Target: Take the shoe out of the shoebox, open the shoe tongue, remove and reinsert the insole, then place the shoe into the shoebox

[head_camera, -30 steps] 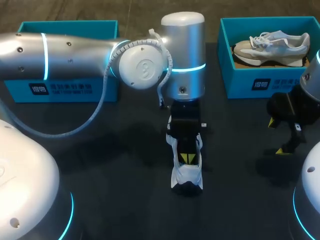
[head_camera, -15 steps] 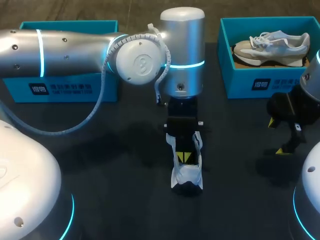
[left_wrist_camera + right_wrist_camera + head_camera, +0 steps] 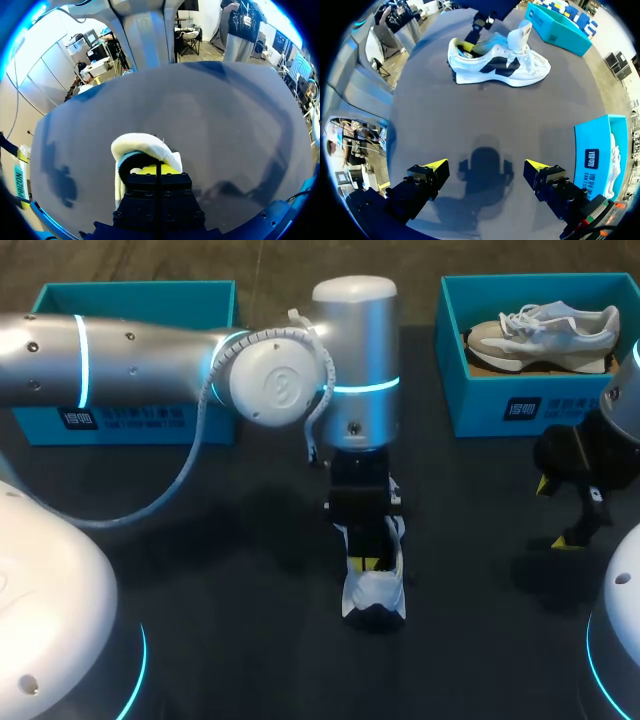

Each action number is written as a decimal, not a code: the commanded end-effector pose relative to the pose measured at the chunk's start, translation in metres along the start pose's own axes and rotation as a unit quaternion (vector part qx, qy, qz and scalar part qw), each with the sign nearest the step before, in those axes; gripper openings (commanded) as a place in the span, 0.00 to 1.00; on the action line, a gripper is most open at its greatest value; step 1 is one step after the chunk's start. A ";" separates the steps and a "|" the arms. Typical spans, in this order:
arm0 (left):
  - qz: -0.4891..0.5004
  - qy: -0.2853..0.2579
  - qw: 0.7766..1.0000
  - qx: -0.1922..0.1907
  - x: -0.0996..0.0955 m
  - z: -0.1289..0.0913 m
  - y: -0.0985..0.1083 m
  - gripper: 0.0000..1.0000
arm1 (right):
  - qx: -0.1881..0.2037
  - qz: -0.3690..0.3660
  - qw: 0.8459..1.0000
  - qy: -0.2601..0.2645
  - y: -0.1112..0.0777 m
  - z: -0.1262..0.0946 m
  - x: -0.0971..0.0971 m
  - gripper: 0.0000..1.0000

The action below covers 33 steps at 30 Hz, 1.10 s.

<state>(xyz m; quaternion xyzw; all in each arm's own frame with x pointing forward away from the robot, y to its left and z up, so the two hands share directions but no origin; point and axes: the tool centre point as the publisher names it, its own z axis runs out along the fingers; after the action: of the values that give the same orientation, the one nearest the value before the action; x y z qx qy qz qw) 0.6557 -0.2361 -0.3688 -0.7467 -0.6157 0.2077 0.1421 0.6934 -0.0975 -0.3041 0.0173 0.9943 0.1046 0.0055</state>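
Insole step: left tool (image 3: 368,562) inside shoe (image 3: 374,594), grip can't tell; right tool (image 3: 486,165) released; next: pull insole out

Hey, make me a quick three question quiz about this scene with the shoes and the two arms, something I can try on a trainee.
1. True or false: the white shoe sits inside a shoebox.
2. Pick one. The right hand is: A) shut on a shoe; B) open above the table; C) down inside a shoebox.
3. Fill in: the hand inside the white shoe's opening is the ____ hand.

Key:
1. False; it stands on the table.
2. B.
3. Left hand.
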 end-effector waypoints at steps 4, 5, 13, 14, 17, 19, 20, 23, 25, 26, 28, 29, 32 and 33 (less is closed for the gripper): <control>0.003 0.007 1.000 -0.006 -0.008 0.022 0.008 0.00 | 0.002 0.001 1.000 -0.001 0.000 0.000 0.001 1.00; 0.003 0.007 1.000 -0.012 -0.008 0.026 0.009 0.00 | 0.002 0.001 1.000 -0.001 0.000 0.000 0.001 1.00; 0.003 -0.001 0.999 -0.050 -0.003 0.040 0.013 0.00 | 0.002 0.001 1.000 -0.001 0.000 0.000 0.001 1.00; 0.003 -0.002 0.999 -0.052 -0.001 0.041 0.013 0.00 | 0.002 0.001 1.000 -0.001 0.000 0.000 0.001 1.00; 0.004 -0.004 0.998 -0.059 0.002 0.037 0.012 0.00 | 0.002 0.001 1.000 -0.001 0.000 0.000 0.001 1.00; 0.006 -0.005 0.998 -0.064 0.003 0.027 0.009 0.00 | 0.002 0.001 1.000 -0.001 0.000 0.000 0.001 1.00; 0.007 -0.006 0.998 -0.068 0.003 0.021 0.008 0.00 | 0.002 0.001 1.000 -0.001 0.000 0.000 0.001 1.00; 0.009 -0.008 0.997 -0.080 0.002 0.008 0.007 0.00 | 0.002 0.001 1.000 -0.001 0.000 0.000 0.001 1.00; 0.011 -0.012 0.996 -0.089 0.000 -0.002 0.005 0.00 | 0.002 0.001 1.000 -0.001 0.000 0.000 0.001 1.00; 0.012 -0.016 0.995 -0.094 -0.001 -0.006 0.005 0.00 | 0.002 0.001 1.000 -0.001 0.000 0.000 0.001 1.00; 0.016 -0.020 0.995 -0.101 -0.003 -0.011 0.004 0.00 | 0.002 0.001 1.000 -0.001 0.000 0.000 0.001 1.00; 0.018 -0.022 0.995 -0.100 -0.005 -0.012 0.005 0.00 | 0.002 0.001 1.000 -0.001 0.000 0.000 0.001 1.00; 0.030 -0.020 0.995 -0.097 -0.011 -0.009 0.005 0.00 | 0.002 0.001 1.000 -0.001 0.000 0.000 0.001 1.00; 0.033 -0.018 0.995 -0.096 -0.013 -0.006 0.005 0.00 | 0.002 0.001 1.000 -0.001 0.000 0.000 0.001 1.00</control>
<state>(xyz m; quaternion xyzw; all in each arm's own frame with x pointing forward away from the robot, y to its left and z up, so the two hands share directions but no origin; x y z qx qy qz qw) 0.6640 -0.2482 -0.3612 -0.7713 -0.6121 0.1668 0.0522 0.6933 -0.0976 -0.3041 0.0174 0.9943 0.1046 0.0055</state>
